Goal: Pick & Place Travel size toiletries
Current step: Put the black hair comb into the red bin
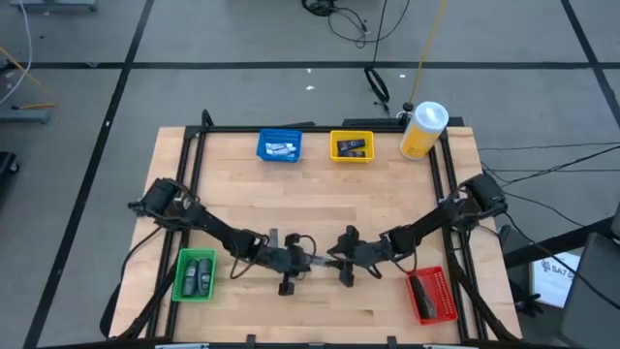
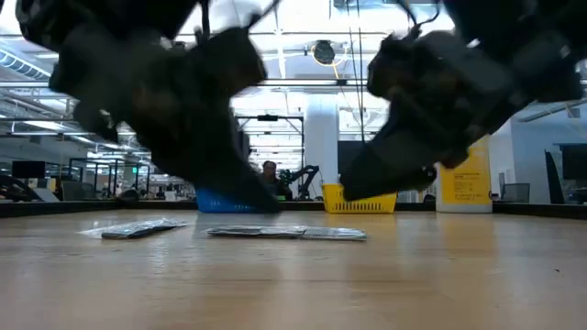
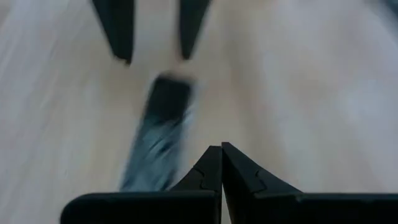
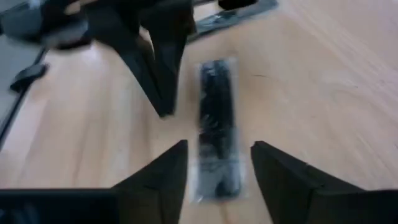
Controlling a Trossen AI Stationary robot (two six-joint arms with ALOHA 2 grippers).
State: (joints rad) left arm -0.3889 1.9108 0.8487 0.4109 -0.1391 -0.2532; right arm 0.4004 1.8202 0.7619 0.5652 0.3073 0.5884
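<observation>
A dark toiletry sachet in clear wrap (image 4: 217,118) lies flat on the wooden table (image 1: 320,204), near its front middle. My right gripper (image 4: 217,146) is open, with one finger on either side of the sachet's near end and not touching it. My left gripper (image 3: 221,155) is shut and faces the right one from the other side. Its fingertips (image 4: 163,99) point down beside the sachet's far end. In the left wrist view the same sachet (image 3: 158,134) shows ahead of the shut fingers. A second sachet (image 2: 138,229) lies flat nearby.
A green bin (image 1: 194,274) with dark toiletries stands at the front left and a red bin (image 1: 431,294) at the front right. A blue bin (image 1: 279,145), a yellow bin (image 1: 352,146) and a big yellow bottle (image 1: 423,129) stand along the far edge.
</observation>
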